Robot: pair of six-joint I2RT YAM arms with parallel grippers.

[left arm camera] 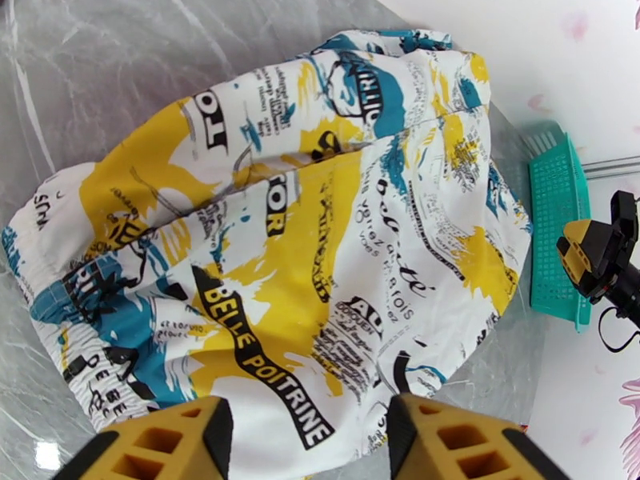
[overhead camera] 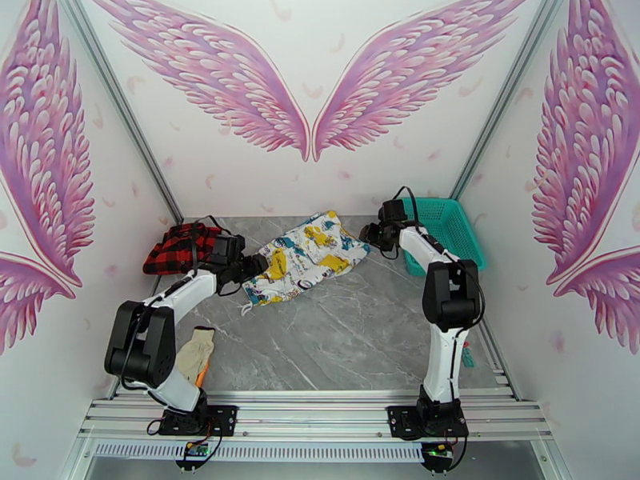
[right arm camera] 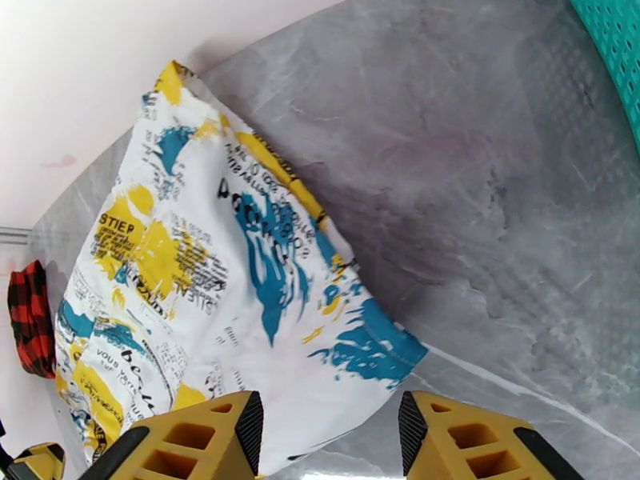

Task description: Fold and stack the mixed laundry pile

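A white soft garment (left arm camera: 304, 234) printed in yellow, teal and black lettering lies spread on the grey marble-patterned table (left arm camera: 96, 82). The left gripper (left arm camera: 308, 430) has its yellow fingers apart over the near hem. A teal plastic mesh basket (left arm camera: 556, 226) stands beyond the garment.

Bright, even overhead light is seen; no motion blur is noted. Shadows on the grey marble-patterned tabletop (overhead camera: 352, 338) are kept soft and faint under the arms. In the left wrist view a white glare spot is caught at 7 o'clock, with sheen streaks at 11 o'clock. Lettering on the white garment with blue, yellow and teal print (left arm camera: 304, 234) is rendered sharp. Wide-angle bending is visible at wrist-view edges.
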